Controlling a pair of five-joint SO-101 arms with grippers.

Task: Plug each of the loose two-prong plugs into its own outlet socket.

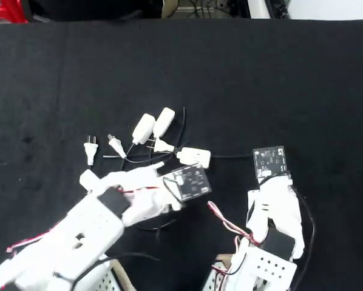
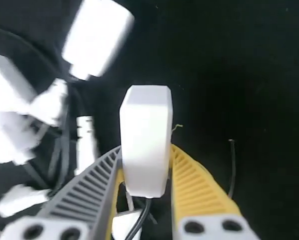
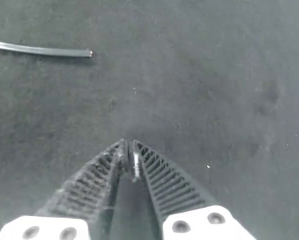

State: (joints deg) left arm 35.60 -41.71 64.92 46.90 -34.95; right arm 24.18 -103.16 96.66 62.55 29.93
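Loose plug (image 1: 90,149): flat on the desk (image 1: 303,79), left of the middle, prongs toward the back edge.
White pieces (image 1: 154,126): heaped with black cords near the middle.
Left tool (image 2: 145,150): clamped on a white block (image 2: 145,125), beside the heap.
Right tool (image 3: 129,150): fingers pressed together, holding nothing, right of the middle.

Black cloth table (image 1: 242,73) evenly lit from above, and beyond its far edge there's a red object (image 1: 5,9) at the left corner, tangled cables (image 1: 200,7) mid-edge, white surface (image 1: 333,8) toward the right corner.
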